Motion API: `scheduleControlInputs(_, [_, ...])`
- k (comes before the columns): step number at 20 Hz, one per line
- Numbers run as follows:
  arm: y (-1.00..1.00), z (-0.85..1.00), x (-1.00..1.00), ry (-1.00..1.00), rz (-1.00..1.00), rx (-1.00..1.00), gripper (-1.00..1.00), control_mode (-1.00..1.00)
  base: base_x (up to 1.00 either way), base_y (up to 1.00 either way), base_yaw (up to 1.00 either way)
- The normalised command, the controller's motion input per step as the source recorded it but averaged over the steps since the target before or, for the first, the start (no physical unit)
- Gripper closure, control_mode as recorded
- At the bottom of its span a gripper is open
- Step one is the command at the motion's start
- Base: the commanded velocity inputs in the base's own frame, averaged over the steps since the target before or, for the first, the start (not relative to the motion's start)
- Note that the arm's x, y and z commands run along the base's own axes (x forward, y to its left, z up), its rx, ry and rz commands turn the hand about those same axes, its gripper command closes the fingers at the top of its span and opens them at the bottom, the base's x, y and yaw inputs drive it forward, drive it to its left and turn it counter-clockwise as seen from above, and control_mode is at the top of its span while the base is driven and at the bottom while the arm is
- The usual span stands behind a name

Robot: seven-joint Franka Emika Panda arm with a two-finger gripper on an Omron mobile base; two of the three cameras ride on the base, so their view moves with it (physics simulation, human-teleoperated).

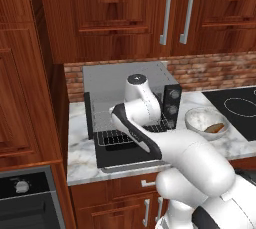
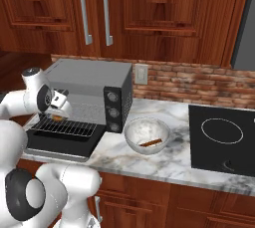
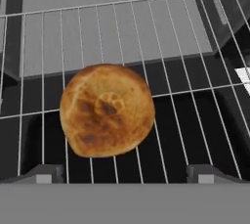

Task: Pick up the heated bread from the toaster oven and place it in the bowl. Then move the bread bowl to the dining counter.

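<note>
Hand view first: we look straight down on the bread (image 3: 107,110), a round golden-brown piece with darker toasted patches, lying flat on the wire rack (image 3: 185,47). Our gripper (image 3: 124,175) hangs just above it, fingertips (image 3: 43,174) spread wide on either side of the bread and touching nothing.

From the right base view we see the gripper (image 2: 58,108) over the rack (image 2: 64,127) at the mouth of the toaster oven (image 2: 92,90), and the bread (image 2: 57,118) peeks out just beneath it. The black door (image 2: 62,147) is dropped flat. The bowl (image 2: 147,135) sits on the counter (image 2: 174,165) just beside the toaster oven, between it and the black cooktop (image 2: 224,140), with a brownish piece (image 2: 150,142) lying inside it.

From the left base view our arm (image 1: 145,123) reaches in over the door (image 1: 125,155), and the bowl (image 1: 206,123) shows to its right.
</note>
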Motion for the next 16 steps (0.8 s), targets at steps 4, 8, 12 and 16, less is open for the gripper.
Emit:
scheduleControlInputs(4, [0.16,-0.20,0.17,0.00,0.00,-0.03,-1.00,-1.00,0.00,0.00,0.00])
scheduleControlInputs(8, [0.04,-0.20,0.07,0.00,0.00,-0.02,-1.00,-1.00,0.00,0.00,0.00])
scheduleControlInputs(12, [0.00,-0.19,0.01,0.00,0.00,-0.03,-1.00,-1.00,0.00,0.00,0.00])
scheduleControlInputs(16, [0.00,-0.13,0.02,0.00,0.00,-0.02,-1.00,-1.00,0.00,0.00,0.00])
